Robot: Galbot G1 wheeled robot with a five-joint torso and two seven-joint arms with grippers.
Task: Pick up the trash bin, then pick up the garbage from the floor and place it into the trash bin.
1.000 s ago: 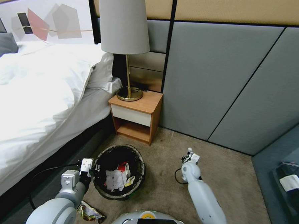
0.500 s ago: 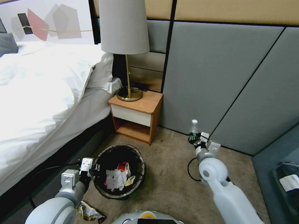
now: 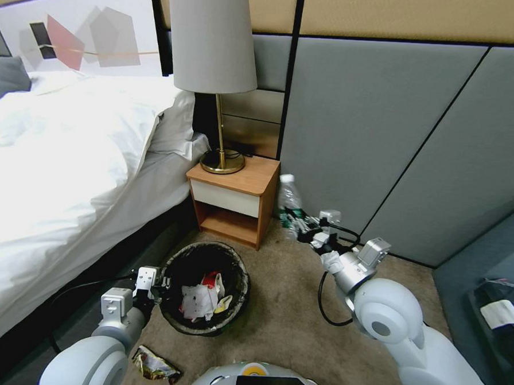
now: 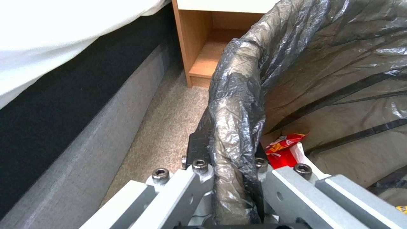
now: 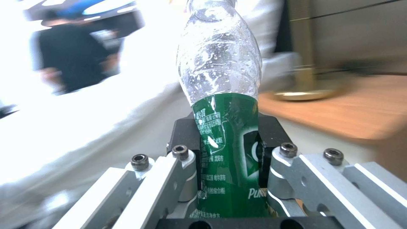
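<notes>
My left hand [image 3: 159, 291] is clamped on the rim of the bin [image 3: 175, 274]; in the left wrist view the two fingers [image 4: 199, 149] pinch the folded bag edge between them, one outside the rim and one inside. The bin is held up off the floor beside the bed [image 3: 69, 165], in front of the nightstand [image 3: 233, 200]. Contents of the bin: white paper wads [image 3: 196, 303], a red wrapper [image 3: 209, 283] and a yellow scrap [image 3: 223, 308], all lying on the dark liner.

My right hand [image 3: 304, 226] is raised off the floor, just right of the nightstand, closed on the bottle [image 3: 290, 203]. In the right wrist view the fingers [image 5: 186, 140] grip the green label [image 5: 227, 149], with the clear, empty upper part projecting beyond them.

One crumpled wrapper [image 3: 155, 365] lies on the carpet [image 3: 284, 326] near the bin, beside my left arm.
</notes>
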